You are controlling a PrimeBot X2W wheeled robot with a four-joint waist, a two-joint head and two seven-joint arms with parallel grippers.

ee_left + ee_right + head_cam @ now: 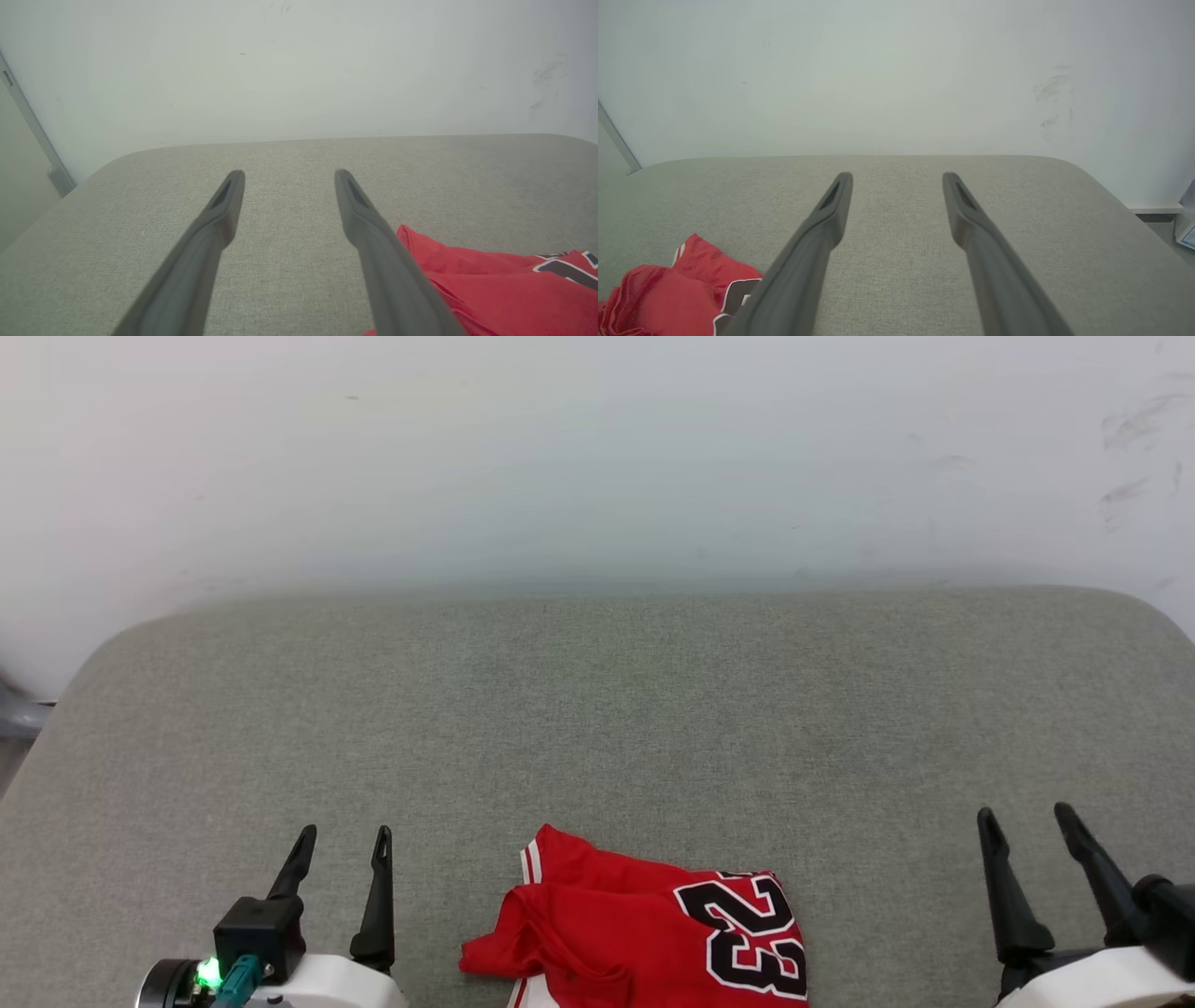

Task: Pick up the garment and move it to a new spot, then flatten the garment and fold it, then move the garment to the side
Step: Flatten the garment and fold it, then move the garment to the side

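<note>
Grey fabric surface (pixel 597 709), scuffed white wall (pixel 597 448)

My left claw (pixel 345 833) sits low on my left side. Its two long dark fingers (pixel 378 896) point up and stand wide apart, empty. My right claw (pixel 1024 812) sits low on my right side. Its fingers lean a little to the left and are spread wide too, empty. My left wrist (pixel 327 985) is white, with a green light (pixel 207 973) glowing beside it. My right wrist (pixel 1102 980) is white as well.

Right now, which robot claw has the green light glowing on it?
The left gripper, left of the red shirt: a green light glows at its base. The right gripper shows no light.
</note>
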